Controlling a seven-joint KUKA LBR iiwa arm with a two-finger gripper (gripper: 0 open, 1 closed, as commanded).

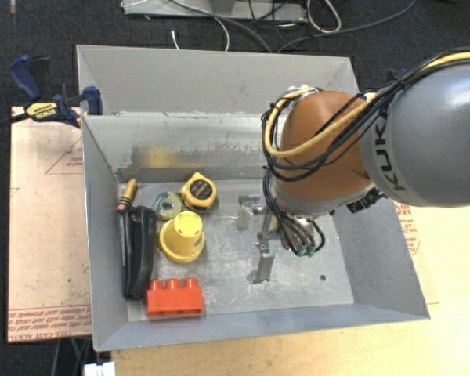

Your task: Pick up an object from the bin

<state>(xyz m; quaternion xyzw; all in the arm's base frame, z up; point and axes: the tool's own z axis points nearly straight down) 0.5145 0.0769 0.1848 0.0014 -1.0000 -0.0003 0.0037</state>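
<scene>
My gripper (261,268) hangs low over the bare bin floor near the middle, under the arm's orange cover. Nothing shows in it. The nearest thing is a yellow cup (181,237) standing upside down to its left with its closed base toward the camera. A yellow round tape measure (198,191) sits behind the cup. An orange-red toy brick (174,297) lies by the front wall, left of the gripper.
A small green tape roll (169,205) lies beside the tape measure. A black long-handled tool (136,249) with a pink and yellow tip runs along the left wall. All loose things are grouped in the left half of the bin.
</scene>
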